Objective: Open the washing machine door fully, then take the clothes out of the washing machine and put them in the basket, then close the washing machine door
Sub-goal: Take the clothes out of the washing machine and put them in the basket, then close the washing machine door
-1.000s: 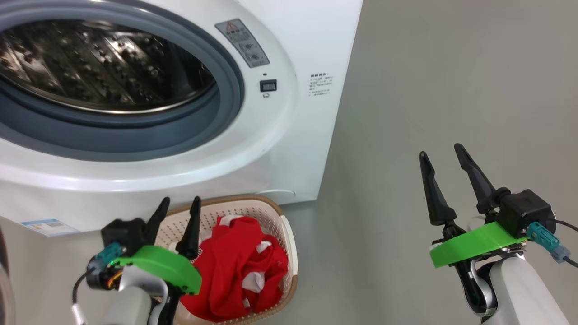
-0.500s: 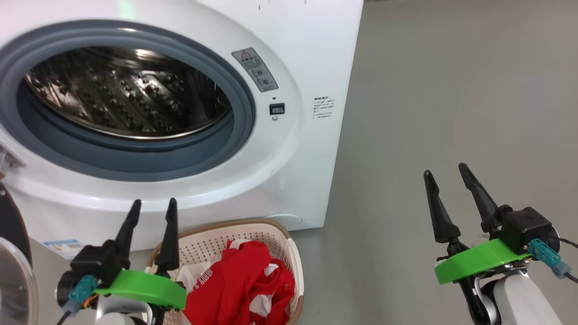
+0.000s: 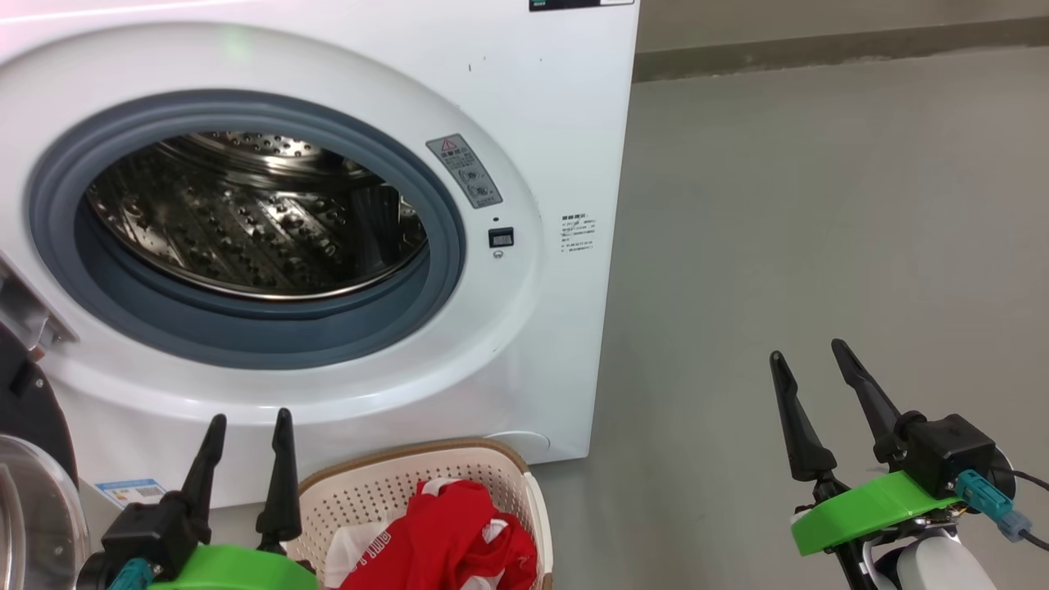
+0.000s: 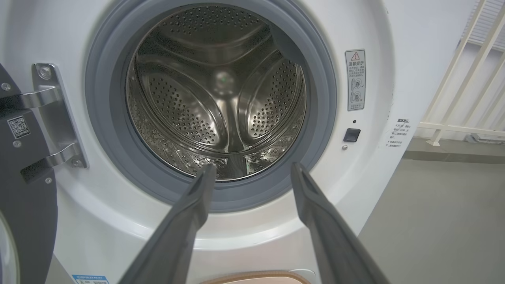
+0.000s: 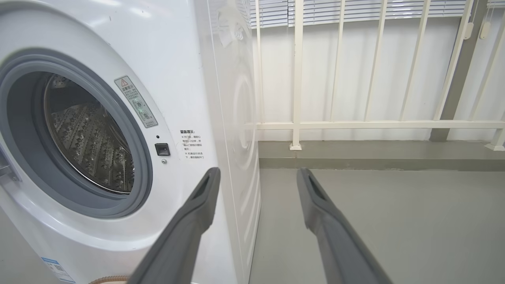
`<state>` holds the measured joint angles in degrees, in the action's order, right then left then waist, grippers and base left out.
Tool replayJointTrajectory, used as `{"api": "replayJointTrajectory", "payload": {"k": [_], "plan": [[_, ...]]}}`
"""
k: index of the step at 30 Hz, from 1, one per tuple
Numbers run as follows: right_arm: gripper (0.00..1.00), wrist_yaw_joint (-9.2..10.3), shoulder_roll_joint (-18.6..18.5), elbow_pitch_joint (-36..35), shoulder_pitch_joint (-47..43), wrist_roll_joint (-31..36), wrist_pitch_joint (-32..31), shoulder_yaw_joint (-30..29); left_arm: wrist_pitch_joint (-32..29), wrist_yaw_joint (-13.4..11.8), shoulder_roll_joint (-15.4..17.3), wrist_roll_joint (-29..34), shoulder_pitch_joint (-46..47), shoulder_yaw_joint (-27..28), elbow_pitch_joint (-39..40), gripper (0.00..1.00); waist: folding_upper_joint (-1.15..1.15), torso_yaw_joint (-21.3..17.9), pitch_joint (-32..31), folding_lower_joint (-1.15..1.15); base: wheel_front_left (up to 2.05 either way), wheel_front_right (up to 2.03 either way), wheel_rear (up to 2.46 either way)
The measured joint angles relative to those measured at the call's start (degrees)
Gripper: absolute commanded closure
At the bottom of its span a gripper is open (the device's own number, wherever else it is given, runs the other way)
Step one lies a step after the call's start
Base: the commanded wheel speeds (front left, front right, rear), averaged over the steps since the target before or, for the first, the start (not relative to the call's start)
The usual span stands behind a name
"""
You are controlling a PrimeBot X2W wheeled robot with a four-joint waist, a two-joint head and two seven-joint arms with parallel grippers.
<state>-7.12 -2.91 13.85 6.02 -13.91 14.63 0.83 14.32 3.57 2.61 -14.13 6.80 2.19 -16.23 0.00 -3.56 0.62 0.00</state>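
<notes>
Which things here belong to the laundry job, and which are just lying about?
Job: washing machine, washing machine door hanging open, clothes, basket.
Lying about: white railing, window blinds.

Surface finishes
Glossy washing machine; shiny perforated steel drum; matt rubber ring; plastic basket; cloth clothes.

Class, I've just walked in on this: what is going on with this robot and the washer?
The door of the washer stands open at the left, and the drum looks empty. The red clothes lie in the basket in front of it. The left end effector and the right end effector are open and hold nothing. Closing the door is what remains.
</notes>
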Motion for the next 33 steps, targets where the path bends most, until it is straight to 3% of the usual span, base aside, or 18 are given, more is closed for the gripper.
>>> {"api": "replayJointTrajectory", "payload": {"k": [33], "plan": [[0.00,0.00,-0.1,-0.8,-0.3,0.0,0.0,-0.2,0.0,1.1,-0.2,3.7,-2.3,1.5,2.6,0.00,0.00,-1.1,-0.9,0.00,-0.09,0.09,0.00]]}}
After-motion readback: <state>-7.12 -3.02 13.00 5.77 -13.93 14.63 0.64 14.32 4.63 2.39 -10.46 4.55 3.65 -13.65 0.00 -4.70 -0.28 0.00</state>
